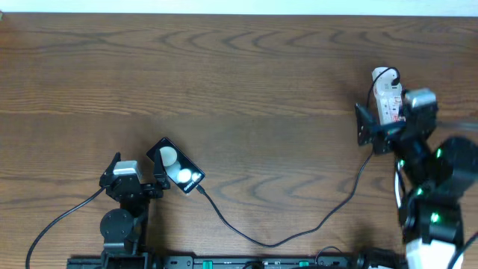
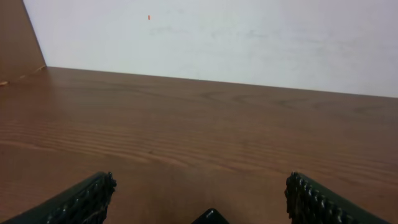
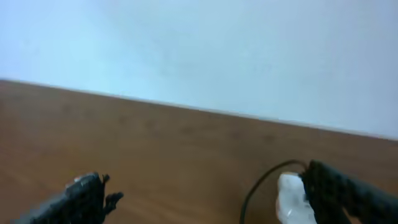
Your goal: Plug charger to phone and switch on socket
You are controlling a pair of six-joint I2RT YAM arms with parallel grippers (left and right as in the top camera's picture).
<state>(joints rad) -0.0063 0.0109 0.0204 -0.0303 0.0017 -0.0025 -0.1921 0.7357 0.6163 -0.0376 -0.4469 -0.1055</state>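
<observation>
The black phone [image 1: 175, 167] lies on the table at the lower left, its glossy face showing round white reflections. The thin black charger cable [image 1: 284, 237] runs from the phone's lower right end across the table up to the white socket [image 1: 388, 96] at the right. My left gripper [image 1: 134, 173] sits just left of the phone, open; a phone corner [image 2: 210, 217] shows between its fingers [image 2: 199, 199]. My right gripper [image 1: 381, 127] is open, over the near end of the socket [image 3: 291, 198]; the cable [image 3: 255, 190] curves beside it, between the fingers [image 3: 208, 193].
The brown wooden table [image 1: 239, 82] stretches wide behind both arms. A pale wall [image 2: 217, 37] stands at its far edge. The robot bases and a black rail [image 1: 224, 261] line the front edge.
</observation>
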